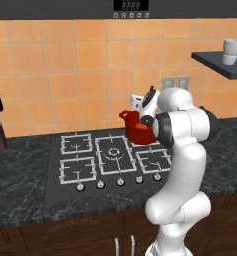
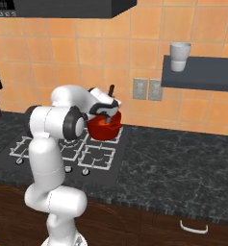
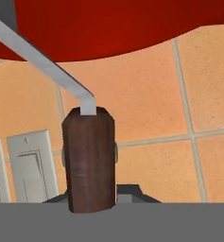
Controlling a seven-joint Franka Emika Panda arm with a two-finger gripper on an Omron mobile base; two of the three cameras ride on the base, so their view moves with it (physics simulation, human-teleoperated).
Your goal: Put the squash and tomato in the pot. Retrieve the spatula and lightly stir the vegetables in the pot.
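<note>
The red pot [image 1: 135,131] stands on the hob's back right burner, close to the tiled wall. My gripper [image 1: 149,106] hovers right over it, shut on the spatula's brown wooden handle [image 3: 89,160]. From the handle a grey metal shank [image 3: 42,61] slants toward the pot [image 3: 108,28]. The blade [image 1: 136,102] is down inside the pot. In the right base view the handle's end [image 2: 111,90] sticks up above the hand [image 2: 107,104] and the pot [image 2: 106,127]. I can make out some orange food in the pot; my arm and the pot's wall hide the rest of the inside.
The black hob [image 1: 107,157] has several burners and a row of knobs [image 1: 120,181] at its front. Wall outlets [image 2: 147,89] sit behind the pot. A dark shelf [image 2: 202,72] carrying a white cup [image 2: 180,56] juts out to the right, above the stone counter [image 2: 183,158].
</note>
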